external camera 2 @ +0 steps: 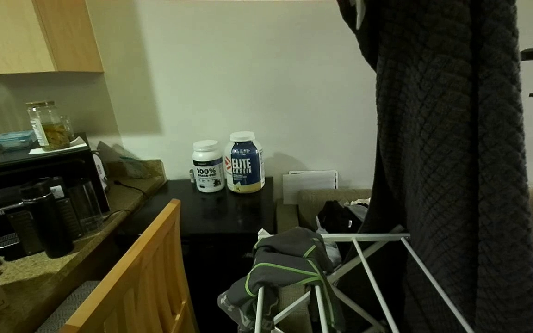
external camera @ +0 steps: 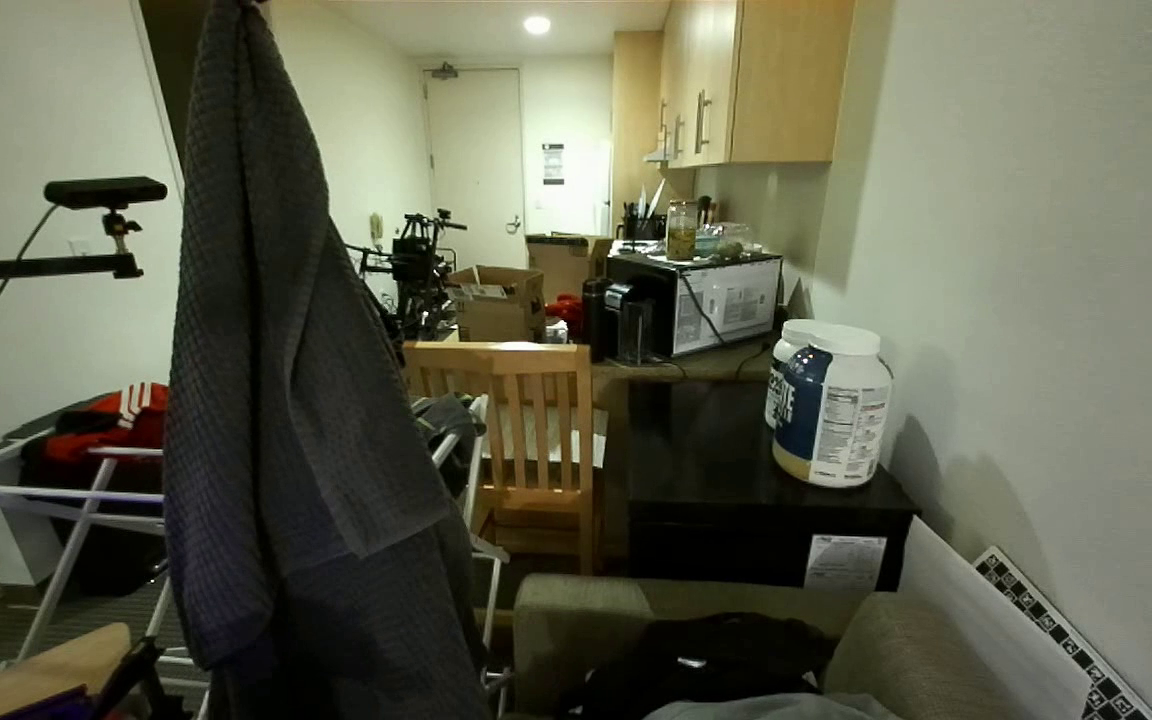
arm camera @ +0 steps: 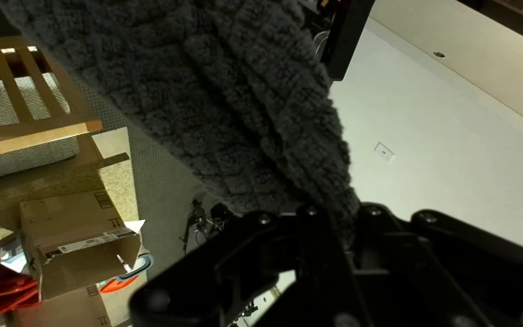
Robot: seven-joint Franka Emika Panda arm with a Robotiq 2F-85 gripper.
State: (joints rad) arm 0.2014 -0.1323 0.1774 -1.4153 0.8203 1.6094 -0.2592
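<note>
Pincer (arm camera: pixel 341 222) narrow, clamped on a bunched end of the gray cloth (arm camera: pixel 225 109). Wrist view: thick, quilted-looking, fills the upper middle and tapers down to the grip. In both exterior views the cloth hangs in long vertical folds and runs off the bottom edge. White drying rack (external camera 2: pixel 368 237) right next to it; in an exterior view the rack's bars cross in front of the cloth. Can't tell whether they touch. Gray garment (external camera 2: pixel 285 273) with green trim draped over the rack. Red garment (external camera: pixel 131 408) with white stripes partly hidden by the cloth in an exterior view. Wooden chair (external camera: pixel 536 362) near the rack, upright. Black table (external camera: pixel 696 430) against the wall (external camera 2: pixel 248 69) carries two tubs: blue-and-white tub (external camera 2: pixel 244 162) with a label reading ELITE, smaller white tub (external camera 2: pixel 208 169) just beside it. Counter (external camera 2: pixel 26 273) next to the table: microwave (external camera: pixel 736 300) with glass jar (external camera: pixel 681 235) on top, black bottle (external camera 2: pixel 46 226), cardboard box (arm camera: pixel 73 218). Sofa (external camera: pixel 576 620) at the table's opposite end, dark clothing (external camera: pixel 696 660) heaped on it. Camera (external camera: pixel 106 192) on a black bracket (external camera: pixel 36 267), well apart from the tubs, cloth between them in both exterior views.
</note>
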